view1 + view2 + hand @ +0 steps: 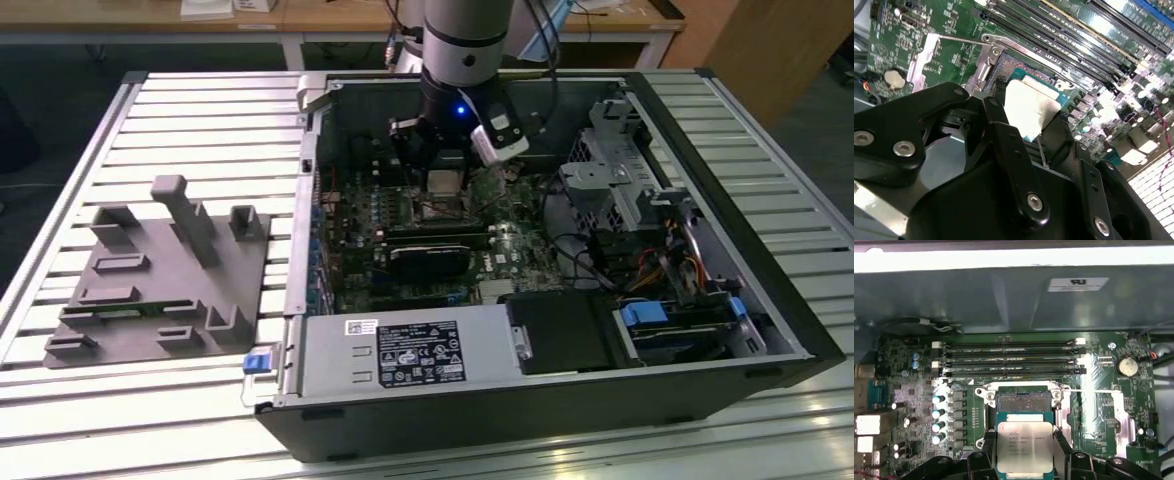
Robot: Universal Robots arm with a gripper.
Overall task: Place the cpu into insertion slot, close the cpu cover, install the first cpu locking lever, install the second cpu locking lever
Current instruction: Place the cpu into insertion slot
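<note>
While the cpu [1025,450] is clamped in the gripper [1025,442] over the insertion slot [1022,402], unseated, it is found at 12 o'clock from the black card [430,258] in the exterior view. Damage to the slot is risked if it is lowered tilted or offset.

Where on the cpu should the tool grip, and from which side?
Probably on two opposite thin edges, coming from the metal-face side. The cpu is a thin flat square, so only its edges give the fingers purchase; the tool holds it that way now, underside facing the open socket.
</note>
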